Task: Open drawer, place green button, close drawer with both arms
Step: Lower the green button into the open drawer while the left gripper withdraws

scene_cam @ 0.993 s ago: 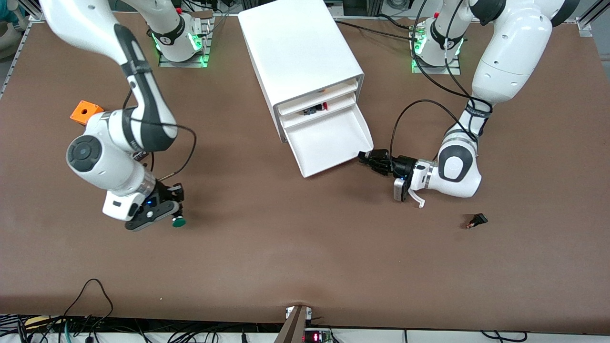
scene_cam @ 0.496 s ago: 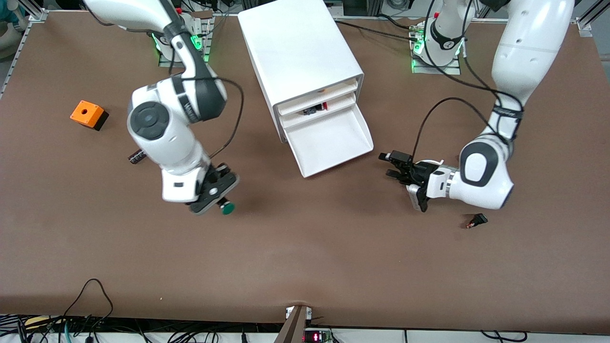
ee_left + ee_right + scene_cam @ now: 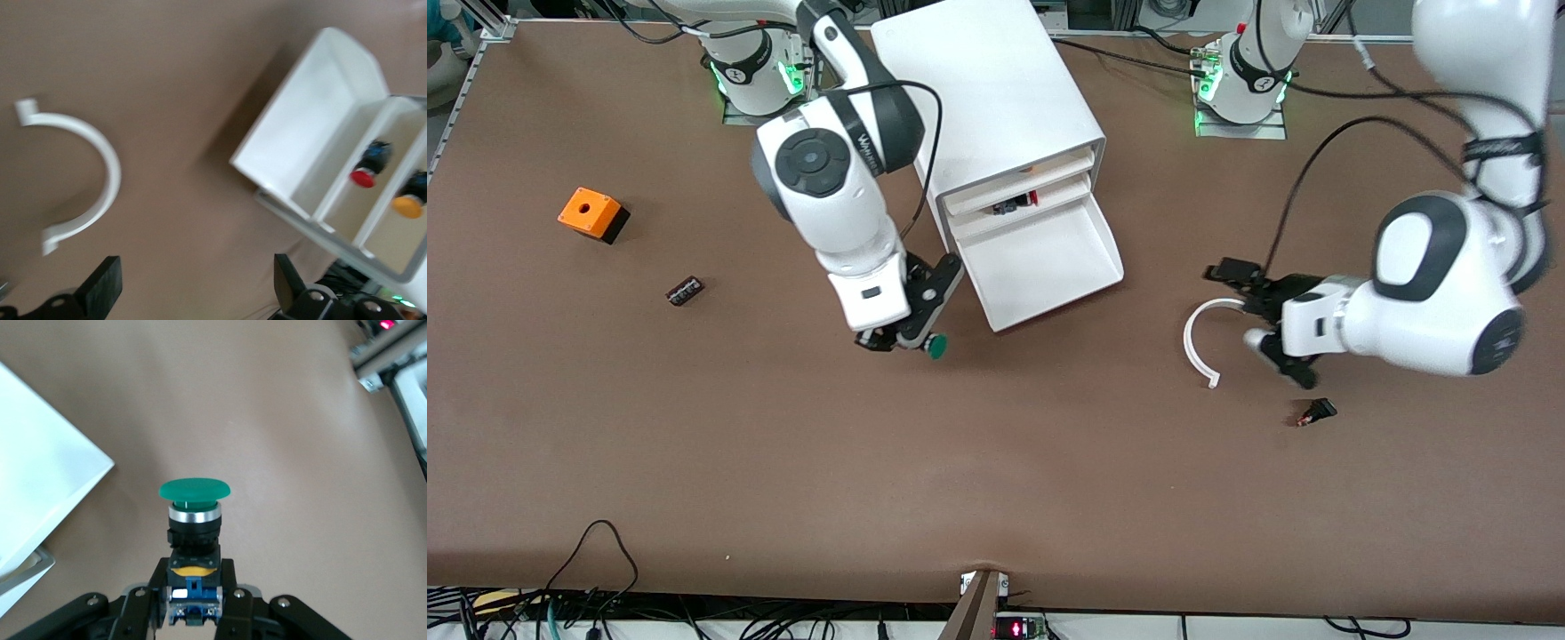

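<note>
Two grippers: the right gripper [image 3: 911, 340], clamped on the button [image 3: 935, 347], hangs over bare table beside the pulled-out drawer [image 3: 1049, 267]; the left gripper [image 3: 1258, 311], fingers apart, apparently hovers near a white curved piece [image 3: 1193, 342].

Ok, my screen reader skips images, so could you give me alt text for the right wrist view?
The right gripper is shut on the button, gripping its blue-black body with the round green cap pointing away from the camera, above the brown table. A white corner of the drawer shows at one edge.
</note>
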Robot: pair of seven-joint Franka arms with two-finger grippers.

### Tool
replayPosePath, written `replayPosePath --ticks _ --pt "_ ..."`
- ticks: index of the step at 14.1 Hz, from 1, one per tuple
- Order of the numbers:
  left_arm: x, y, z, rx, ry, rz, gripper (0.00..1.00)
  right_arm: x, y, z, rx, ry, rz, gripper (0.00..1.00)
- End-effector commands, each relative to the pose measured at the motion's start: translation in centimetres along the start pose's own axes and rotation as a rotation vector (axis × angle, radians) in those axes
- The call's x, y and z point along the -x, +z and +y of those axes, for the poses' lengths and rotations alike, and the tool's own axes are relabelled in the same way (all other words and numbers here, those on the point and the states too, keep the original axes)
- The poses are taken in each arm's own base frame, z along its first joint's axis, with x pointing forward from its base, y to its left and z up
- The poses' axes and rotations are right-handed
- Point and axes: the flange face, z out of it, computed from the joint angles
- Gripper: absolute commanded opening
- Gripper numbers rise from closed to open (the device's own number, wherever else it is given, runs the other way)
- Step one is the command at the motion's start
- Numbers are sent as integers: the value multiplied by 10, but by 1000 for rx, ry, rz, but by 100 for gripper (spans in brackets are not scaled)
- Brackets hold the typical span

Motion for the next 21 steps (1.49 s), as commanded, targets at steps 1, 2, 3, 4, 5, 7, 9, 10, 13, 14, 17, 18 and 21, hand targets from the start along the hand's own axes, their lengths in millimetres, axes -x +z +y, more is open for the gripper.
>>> replayPosePath --ticks 1,2,3,4,5,7,9,10,13,14,17,18,21 --pt "22 -64 19 -255 -17 8 100 -11 4 -9 3 -148 -12 12" --pt "29 -85 30 -354 -10 17 100 -13 6 -12 3 -220 -10 12" --pt "37 -97 29 -425 -16 14 100 -19 10 -18 -3 -299 -7 12" --pt "40 -105 26 -461 -14 16 100 -29 10 -33 -8 -371 -10 12" --pt "44 -112 31 -501 -22 22 100 -35 11 -45 -16 -403 -14 12" --pt "52 -131 29 -560 -73 67 100 -48 10 -72 -30 -442 -24 12" --pt "56 -150 27 -565 -243 162 100 -58 16 -90 -45 -475 -40 12" --pt "55 -149 26 -566 -316 181 100 -62 21 -97 -52 -492 -50 12" --pt "60 -151 23 -529 -350 199 100 -77 29 -128 -62 -543 -82 12" --pt "70 -159 10 -431 -354 236 100 -81 33 -137 -73 -552 -91 13" --pt "97 -156 8 -407 -347 328 100 -87 46 -159 -91 -584 -115 13" --pt "107 -148 16 -452 -335 358 100 -87 54 -165 -102 -592 -128 13" --pt "126 -125 42 -472 -386 373 100 -91 63 -180 -112 -613 -135 13"
